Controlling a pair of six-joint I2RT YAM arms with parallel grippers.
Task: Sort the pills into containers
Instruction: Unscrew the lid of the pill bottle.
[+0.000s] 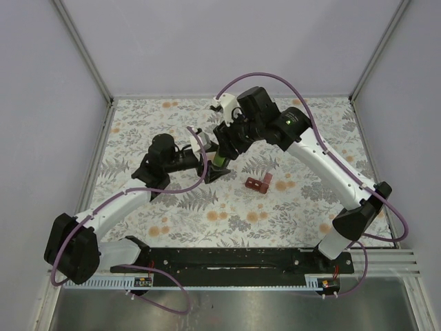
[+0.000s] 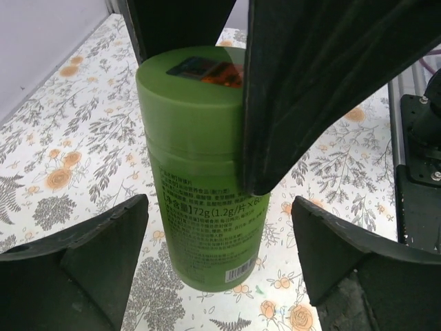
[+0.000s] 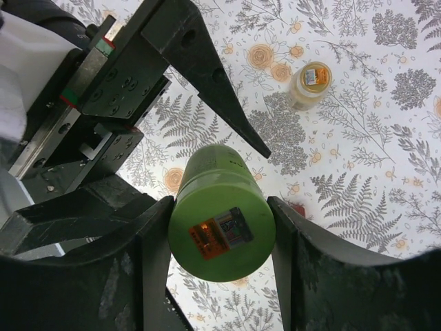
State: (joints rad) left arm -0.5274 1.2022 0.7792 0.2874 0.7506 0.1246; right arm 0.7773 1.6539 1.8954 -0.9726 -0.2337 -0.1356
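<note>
right gripper (image 3: 220, 210): clamped on lid of bright green cylindrical plastic bottle (image 2: 203, 172)
left gripper (image 2: 220, 210): spread wide, flanking it, no contact
dark-red rectangular pill box (image 1: 258, 183): bottle's 4 o'clock, top view

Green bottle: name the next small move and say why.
Probably close the left fingers on the green bottle, low on its body. They stand open on either side with gaps, while the right fingers clamp its cap; bracing the body should let the cap twist off.

Pale grey walls (image 1: 227, 41), metal corner posts (image 1: 81, 47), floral-cloth tabletop (image 1: 227, 222)
</note>
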